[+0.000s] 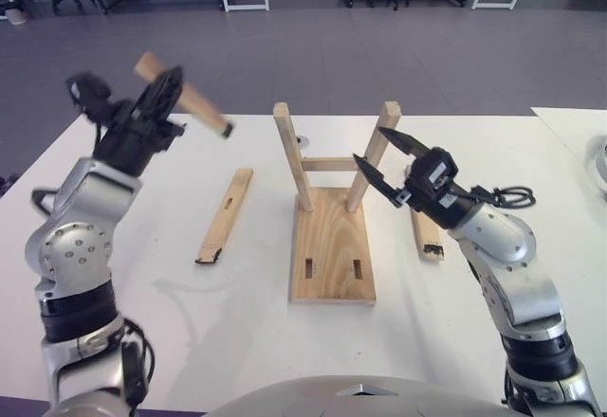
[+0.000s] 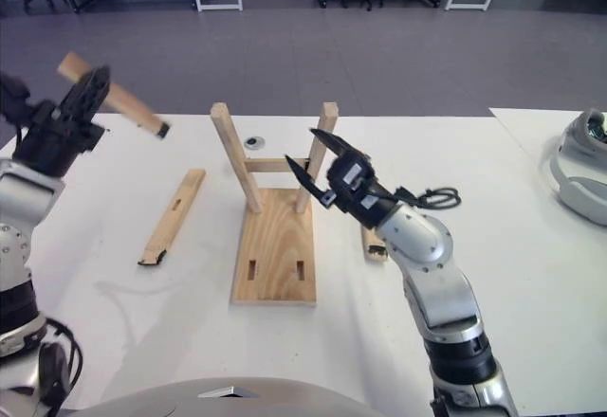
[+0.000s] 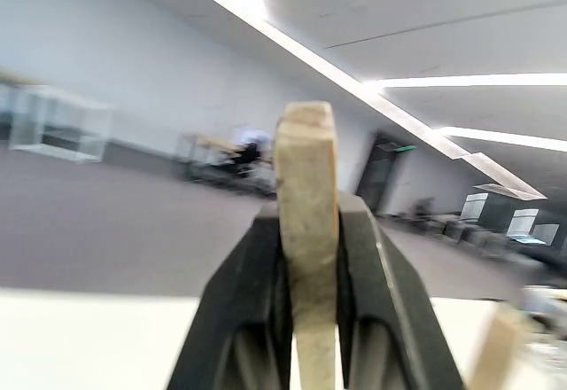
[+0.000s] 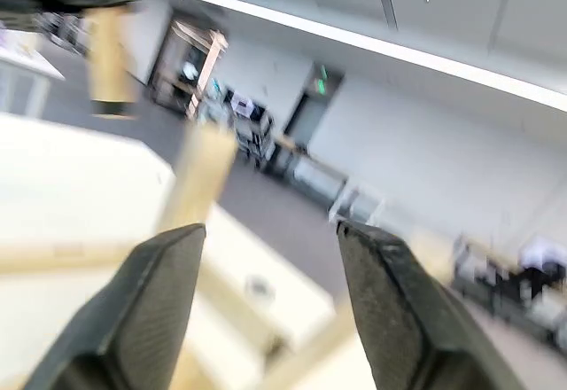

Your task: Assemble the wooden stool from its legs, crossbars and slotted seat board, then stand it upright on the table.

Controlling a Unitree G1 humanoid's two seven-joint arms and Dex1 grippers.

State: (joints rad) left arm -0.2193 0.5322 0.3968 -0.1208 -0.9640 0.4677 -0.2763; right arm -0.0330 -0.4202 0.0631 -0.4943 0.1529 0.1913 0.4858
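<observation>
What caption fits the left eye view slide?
Left pincer holds a pale wooden crossbar aloft; open right pincer hovers beside the half-assembled wooden stool.

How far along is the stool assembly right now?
Done: two legs and a crossbar stand in the seat board. In hand: left gripper holds another wooden piece; right gripper open. Left: near slots empty, two loose pieces on the table, stool not upright.

We see a pale straw seat board (image 1: 332,246) with fine grain, upright legs (image 1: 293,156) of the same light wood, a held crossbar (image 1: 202,108) and a loose leg (image 1: 226,214) both dark-tipped, black fingers (image 1: 398,139), and a plain white bench (image 1: 171,322).
</observation>
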